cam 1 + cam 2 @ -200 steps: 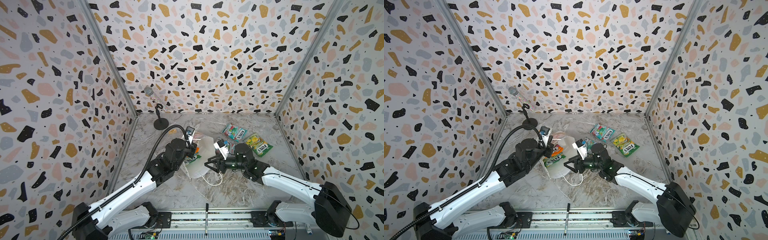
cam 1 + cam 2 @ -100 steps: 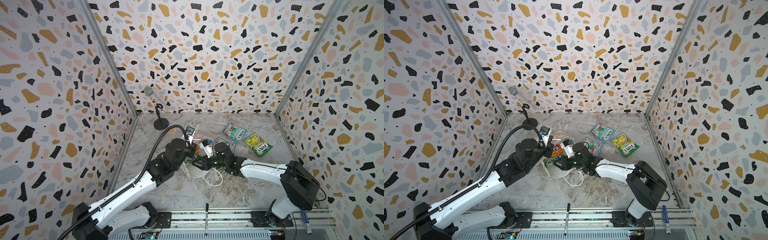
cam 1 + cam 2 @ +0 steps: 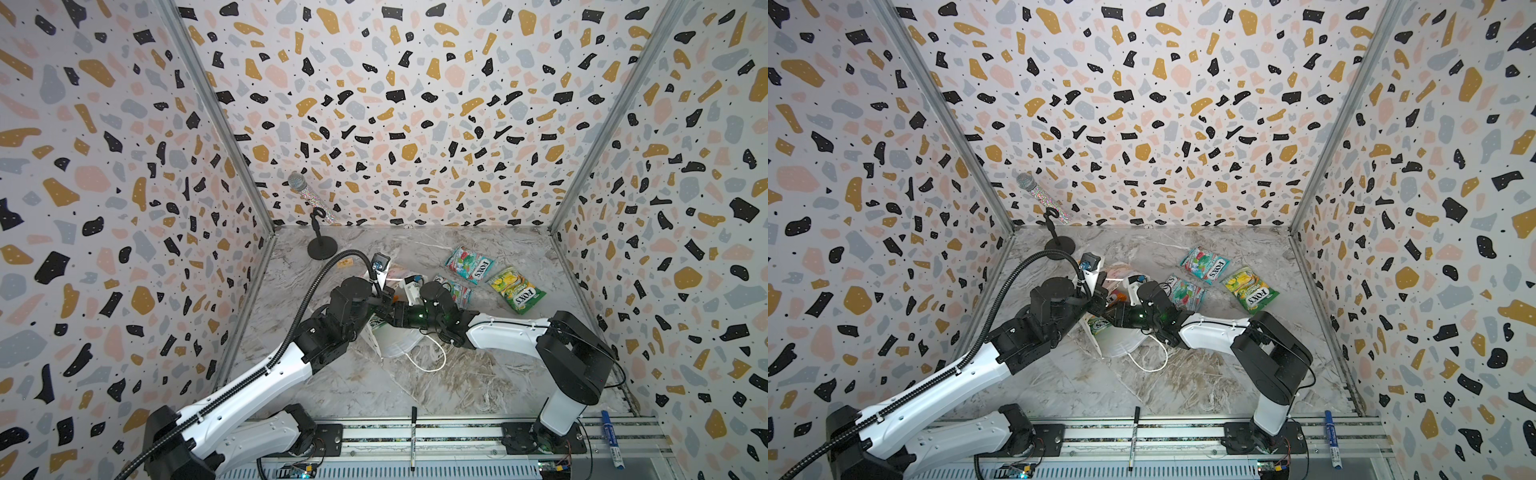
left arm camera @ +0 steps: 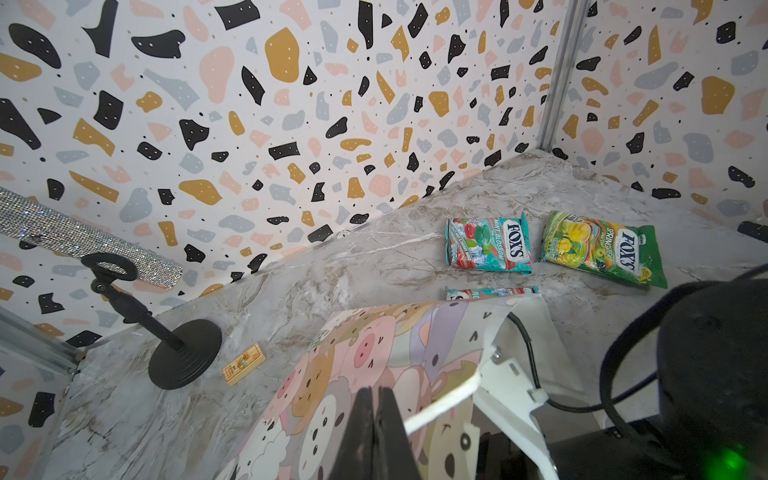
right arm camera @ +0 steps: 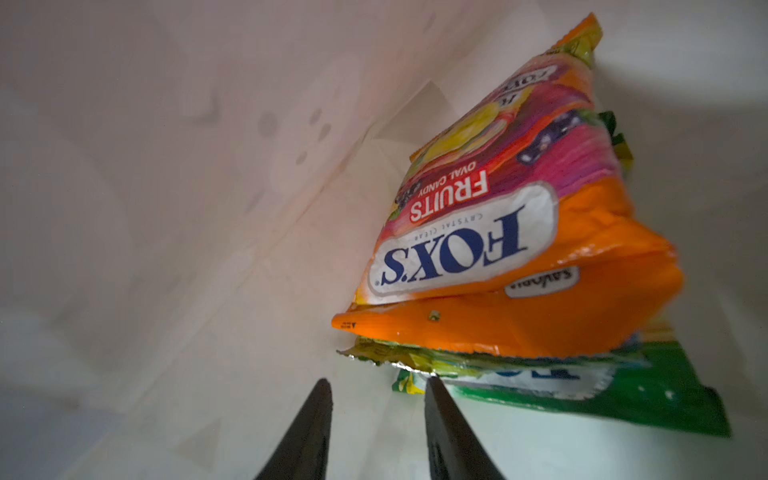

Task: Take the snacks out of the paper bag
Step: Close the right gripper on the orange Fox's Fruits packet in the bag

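Nearby, a glittery microphone (image 3: 314, 199) on a black stand occupies the back left of the bench (image 3: 415, 386), with a small tan tag (image 4: 244, 363) just beside its base. A black pen (image 3: 414, 436) and a blue marker (image 3: 611, 436) lie on the front rail.

Three snacks lie out at back right: a teal packet (image 3: 469, 264), a second teal packet (image 3: 457, 289) partly hidden by the right arm, and a green-yellow packet (image 3: 515, 289).

The paper bag (image 4: 374, 345) lies on its side at centre, mouth toward the right arm. The left tool (image 4: 375, 395) is pinched closed on its raised printed wall.

The right tool (image 5: 378, 386) is inside the bag, jaws narrowly apart and empty. It sits just short of a green packet (image 5: 623, 399) under an orange packet (image 5: 498, 232), which runs lengthwise away from it, short sealed edge nearest.
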